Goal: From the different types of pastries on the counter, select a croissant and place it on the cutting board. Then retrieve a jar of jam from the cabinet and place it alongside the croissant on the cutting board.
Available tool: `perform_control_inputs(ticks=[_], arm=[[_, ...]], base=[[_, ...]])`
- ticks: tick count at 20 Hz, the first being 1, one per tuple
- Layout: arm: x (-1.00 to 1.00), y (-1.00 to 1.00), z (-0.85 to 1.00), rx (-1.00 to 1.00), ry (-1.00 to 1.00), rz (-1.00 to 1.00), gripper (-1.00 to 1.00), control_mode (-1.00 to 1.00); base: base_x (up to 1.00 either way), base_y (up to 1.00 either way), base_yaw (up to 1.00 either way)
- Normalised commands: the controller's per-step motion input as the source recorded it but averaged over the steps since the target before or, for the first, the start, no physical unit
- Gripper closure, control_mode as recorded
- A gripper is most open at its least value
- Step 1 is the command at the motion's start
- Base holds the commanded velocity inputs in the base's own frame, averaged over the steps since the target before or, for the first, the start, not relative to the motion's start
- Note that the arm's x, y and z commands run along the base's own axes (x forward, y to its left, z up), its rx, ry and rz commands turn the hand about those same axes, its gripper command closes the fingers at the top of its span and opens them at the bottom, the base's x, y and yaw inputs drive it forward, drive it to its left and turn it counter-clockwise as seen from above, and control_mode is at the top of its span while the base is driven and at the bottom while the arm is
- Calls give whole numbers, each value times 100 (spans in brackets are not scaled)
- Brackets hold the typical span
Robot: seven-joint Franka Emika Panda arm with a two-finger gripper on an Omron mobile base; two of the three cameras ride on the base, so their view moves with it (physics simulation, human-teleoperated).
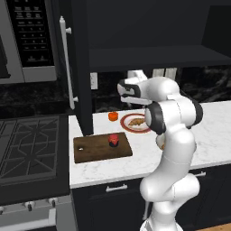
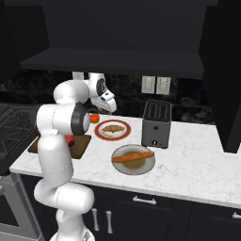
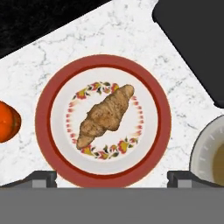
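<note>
The croissant (image 3: pixel 106 115) lies on a red-rimmed flowered plate (image 3: pixel 153 131), also seen on the counter (image 1: pixel 212 135) as croissant (image 1: pixel 136 121) and croissant (image 2: pixel 111 128). My gripper (image 3: pixel 112 180) hangs straight above that plate, open, its tips wide apart and holding nothing; it is the gripper (image 1: pixel 131 104) and gripper (image 2: pixel 111 110) in the base views. The jar of jam (image 1: pixel 113 140), red on top and dark below, stands on the dark cutting board (image 1: pixel 94 151) left of the plate. The cabinet door (image 1: pixel 80 67) stands open.
A plain orange-red round object (image 1: pixel 113 116) sits beside the plate's left. The long orange stick pastry (image 2: pixel 133 156) rests on a grey plate nearer the front. A dark toaster (image 2: pixel 156 123) stands to the right. A gas stove (image 1: pixel 27 149) adjoins the counter's left end.
</note>
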Motion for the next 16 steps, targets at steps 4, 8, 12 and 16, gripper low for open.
perform_control_inputs(ticks=[4,8,12,16], arm=[[-9,0,-61,0,2,0,-100,-100],[-1,0,-55,0,0,-4,-100,-100],[0,0,-30,0,0,-6,-100,-100],[5,0,-16,0,0,-3,-100,-100]], base=[[0,0,0],[0,0,0],[0,0,0],[0,0,0]])
